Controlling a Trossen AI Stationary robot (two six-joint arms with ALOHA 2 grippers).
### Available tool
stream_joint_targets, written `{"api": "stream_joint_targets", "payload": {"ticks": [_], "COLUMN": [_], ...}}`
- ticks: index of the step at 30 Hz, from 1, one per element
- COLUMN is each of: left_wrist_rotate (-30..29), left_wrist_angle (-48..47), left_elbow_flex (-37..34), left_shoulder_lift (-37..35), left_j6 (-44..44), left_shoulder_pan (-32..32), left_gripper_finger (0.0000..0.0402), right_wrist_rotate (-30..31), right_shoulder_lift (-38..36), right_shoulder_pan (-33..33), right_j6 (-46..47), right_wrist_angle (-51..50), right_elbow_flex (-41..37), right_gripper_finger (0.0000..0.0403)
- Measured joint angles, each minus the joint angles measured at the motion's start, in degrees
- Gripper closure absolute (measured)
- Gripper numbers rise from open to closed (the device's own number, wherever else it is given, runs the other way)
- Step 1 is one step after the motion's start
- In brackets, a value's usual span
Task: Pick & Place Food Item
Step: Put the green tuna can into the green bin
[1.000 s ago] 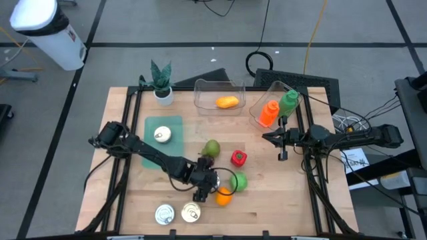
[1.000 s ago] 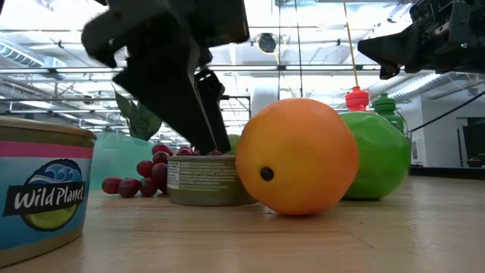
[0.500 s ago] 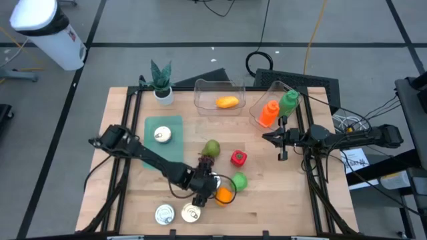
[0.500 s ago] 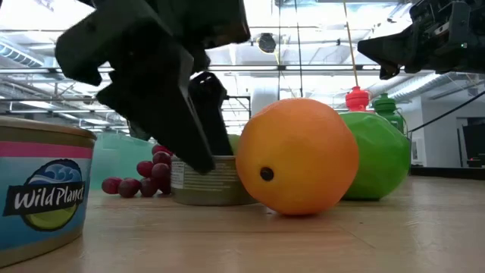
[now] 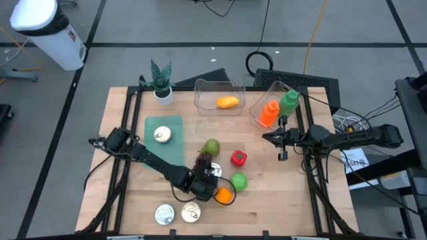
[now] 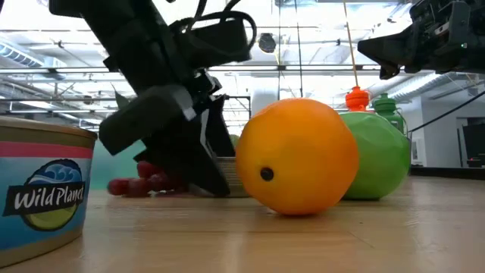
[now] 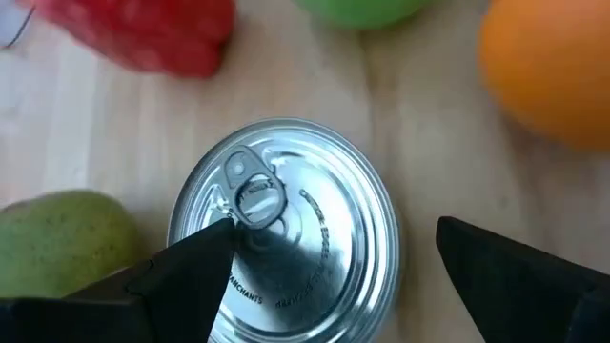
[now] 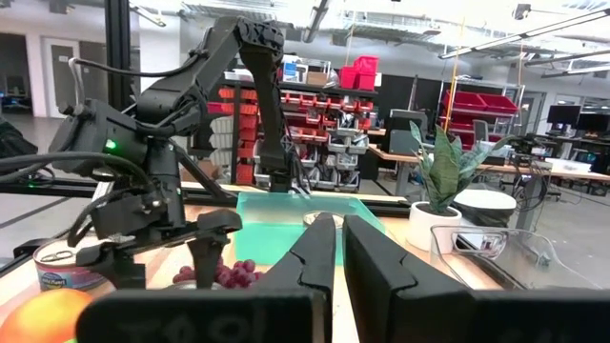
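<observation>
A silver can with a pull-tab lid stands on the table just left of and behind the orange. My left gripper is open above it and points down. One finger stands on each side of the lid. In the high view the gripper covers only part of the can. In the low view the finger reaches down to the table in front of the can. My right gripper is shut and waits in the air at the table's right side. My left gripper comes at the can from above, tilted. One finger overlaps the lid's rim in the wrist view. The other finger stands apart from it. I cannot tell whether either one touches the can.
Close around the can are a green apple, a red pepper, a green pear and grapes. Two more cans stand at the near edge. Clear bins, a teal mat and a plant are farther off.
My left gripper has come down over the can and tipped. Its fingers, which were above the can's top a second ago, now reach the table beside it. The right arm has kept still.
</observation>
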Motion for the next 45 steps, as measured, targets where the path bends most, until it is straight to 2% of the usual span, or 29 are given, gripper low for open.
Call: {"api": "stream_joint_targets", "payload": {"ticks": [5,19,25,30,39,45], "left_wrist_rotate": [-1.72,-1.65,-0.94,0.16,11.97,12.30], "left_wrist_angle": [-0.72,-0.24,-0.15,-0.11,0.68,1.10], "left_elbow_flex": [0.00,0.02,0.08,0.11,-0.17,-0.15], "left_shoulder_lift": [0.01,-0.17,-0.27,-0.30,-4.91,-10.44], "left_j6": [2.14,-2.01,-3.72,-6.52,-9.63,-9.09], "left_shoulder_pan": [0.12,0.79,0.79,0.88,2.55,3.81], "left_gripper_finger": [0.0071,0.0303,0.0391,0.0400,0.0401,0.0401], "right_wrist_rotate": [0.02,0.02,0.02,0.02,0.02,0.02], "right_shoulder_lift": [0.02,0.02,0.02,0.02,0.02,0.02], "right_shoulder_pan": [0.02,0.00,0.01,0.00,0.01,0.01], "right_j6": [0.00,0.00,0.00,0.00,0.00,0.00], "right_wrist_angle": [-0.09,-0.09,-0.09,-0.11,0.09,0.09], "right_elbow_flex": [0.01,0.01,0.02,0.00,0.00,0.01], "right_gripper_finger": [0.0389,0.0390,0.0390,0.0389,0.0390,0.0390]}}
